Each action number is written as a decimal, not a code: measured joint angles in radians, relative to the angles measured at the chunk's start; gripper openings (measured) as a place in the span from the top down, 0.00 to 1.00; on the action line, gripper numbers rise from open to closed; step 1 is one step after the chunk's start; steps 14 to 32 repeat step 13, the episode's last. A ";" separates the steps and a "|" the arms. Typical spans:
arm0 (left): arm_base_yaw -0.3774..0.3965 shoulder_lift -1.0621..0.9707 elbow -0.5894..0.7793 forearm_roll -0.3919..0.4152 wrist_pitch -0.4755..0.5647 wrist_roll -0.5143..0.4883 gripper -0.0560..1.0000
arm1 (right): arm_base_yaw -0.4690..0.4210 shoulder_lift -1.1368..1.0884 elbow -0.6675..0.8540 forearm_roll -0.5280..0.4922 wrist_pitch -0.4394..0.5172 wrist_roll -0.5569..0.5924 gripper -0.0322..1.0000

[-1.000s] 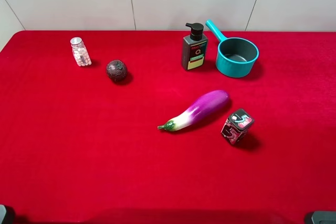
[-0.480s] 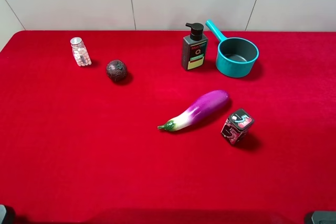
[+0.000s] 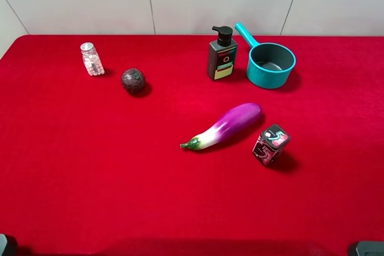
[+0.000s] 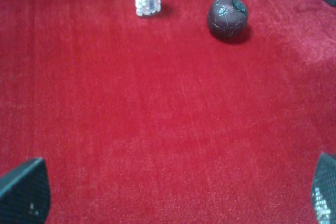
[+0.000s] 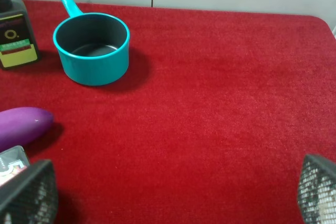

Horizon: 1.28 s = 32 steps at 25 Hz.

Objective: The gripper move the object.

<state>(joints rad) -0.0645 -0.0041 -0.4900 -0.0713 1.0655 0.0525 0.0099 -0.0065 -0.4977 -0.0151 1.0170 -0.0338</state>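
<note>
Nothing has moved since the earlier frames. Pump bottle (image 3: 222,56) stands upright at the table's (image 3: 90,160) far side, just beside the teal saucepan (image 3: 271,64); untouched. Eggplant (image 3: 225,125) and patterned cube (image 3: 271,144) lie nearer. Right pincer (image 5: 168,192) and left pincer (image 4: 173,192) both spread wide, holding nothing, apparently well short of the bottle. Whole task remains: approach, grasp, move.

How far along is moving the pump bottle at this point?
Nothing looks done: the pump bottle stands upright beside the teal pot, untouched. Nothing is in hand; the left gripper and right gripper are open over bare cloth. Reach, grasp and move all remain.
</note>
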 joint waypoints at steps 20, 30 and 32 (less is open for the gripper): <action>0.000 0.000 0.000 0.001 0.000 0.000 0.01 | 0.000 0.000 0.000 0.000 0.000 0.000 0.30; 0.000 0.000 0.000 0.001 0.000 0.000 0.01 | 0.000 0.000 0.000 0.000 0.000 0.000 0.30; 0.000 0.000 0.000 0.001 0.000 0.000 0.01 | 0.000 0.000 0.000 0.000 0.000 0.000 0.30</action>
